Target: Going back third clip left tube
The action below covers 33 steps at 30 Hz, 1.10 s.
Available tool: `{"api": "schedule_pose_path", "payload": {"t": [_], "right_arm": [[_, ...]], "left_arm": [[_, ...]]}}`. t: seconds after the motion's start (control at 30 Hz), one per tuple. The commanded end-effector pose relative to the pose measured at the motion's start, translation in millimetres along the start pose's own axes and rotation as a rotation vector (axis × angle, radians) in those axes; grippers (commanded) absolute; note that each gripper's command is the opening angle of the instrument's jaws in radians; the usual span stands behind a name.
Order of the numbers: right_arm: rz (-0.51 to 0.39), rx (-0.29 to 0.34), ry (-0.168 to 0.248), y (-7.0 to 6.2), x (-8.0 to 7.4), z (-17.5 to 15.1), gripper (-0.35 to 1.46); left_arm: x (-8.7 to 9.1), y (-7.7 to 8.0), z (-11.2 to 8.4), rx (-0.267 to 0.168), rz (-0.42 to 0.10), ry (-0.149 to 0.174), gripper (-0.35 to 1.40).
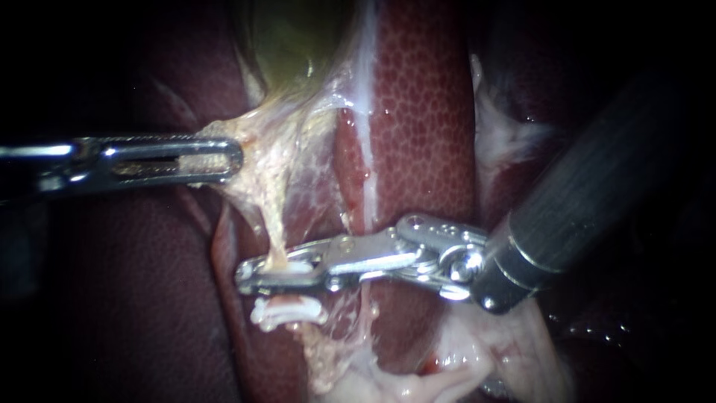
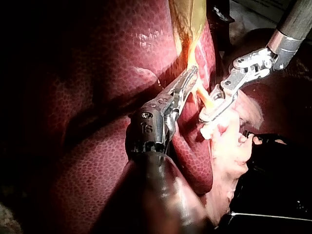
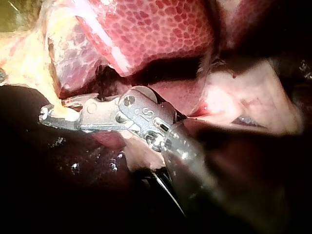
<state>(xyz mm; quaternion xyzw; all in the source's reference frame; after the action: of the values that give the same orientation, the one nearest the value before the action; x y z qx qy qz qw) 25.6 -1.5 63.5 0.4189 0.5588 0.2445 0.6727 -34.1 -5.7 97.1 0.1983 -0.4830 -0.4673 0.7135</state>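
- Right instrument (image 1: pixel 257 275): jaws narrow, closed on a white clip (image 1: pixel 292 266) seated across the tube (image 1: pixel 277 237), with a lower clip (image 1: pixel 287 312) just beneath.
- Left instrument (image 1: pixel 227 158): jaws clamped on pale tissue (image 1: pixel 261 138) below the gallbladder (image 1: pixel 294 37), apparently tensioning the tube.
- Risk of dragging the white clip or tearing the taut tube if withdrawn before full release.
- Risk of snagging the lower clip or scraping the liver (image 1: pixel 425 149) on a skewed exit.

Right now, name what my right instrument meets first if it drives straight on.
The right instrument sits across the tube, at a white clip, so it would push those first. Past them lies dark liver, probably close, though depth is unclear.
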Motion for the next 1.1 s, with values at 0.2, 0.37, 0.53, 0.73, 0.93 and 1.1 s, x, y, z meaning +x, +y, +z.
{"api": "schedule_pose_path", "payload": {"t": [0.2,0.37,0.53,0.73,0.93,1.1], "right_arm": [[0.008,0.001,0.000,0.1,0.1,0.2,-0.35],[-0.069,-0.035,0.012,0.5,0.5,1.2,0.39],[-0.129,-0.117,0.076,0.9,0.9,1.9,0.60],[-0.183,-0.116,0.071,1.2,1.3,1.0,0.60],[-0.200,-0.125,0.071,2.2,1.2,-0.9,0.60],[-0.204,-0.123,0.069,2.4,0.8,-2.5,0.60]], "left_arm": [[0.0,0.0,-0.1,0.001,-0.006,0.000,-0.35],[0.0,0.1,-0.1,0.001,-0.006,0.000,-0.35],[0.0,0.1,-0.2,0.001,-0.005,0.001,-0.35],[0.0,0.1,-0.2,0.001,-0.005,0.001,-0.35],[0.0,0.1,-0.3,0.002,-0.005,0.001,-0.35],[0.0,0.2,-0.4,0.002,-0.005,0.001,-0.35]]}}
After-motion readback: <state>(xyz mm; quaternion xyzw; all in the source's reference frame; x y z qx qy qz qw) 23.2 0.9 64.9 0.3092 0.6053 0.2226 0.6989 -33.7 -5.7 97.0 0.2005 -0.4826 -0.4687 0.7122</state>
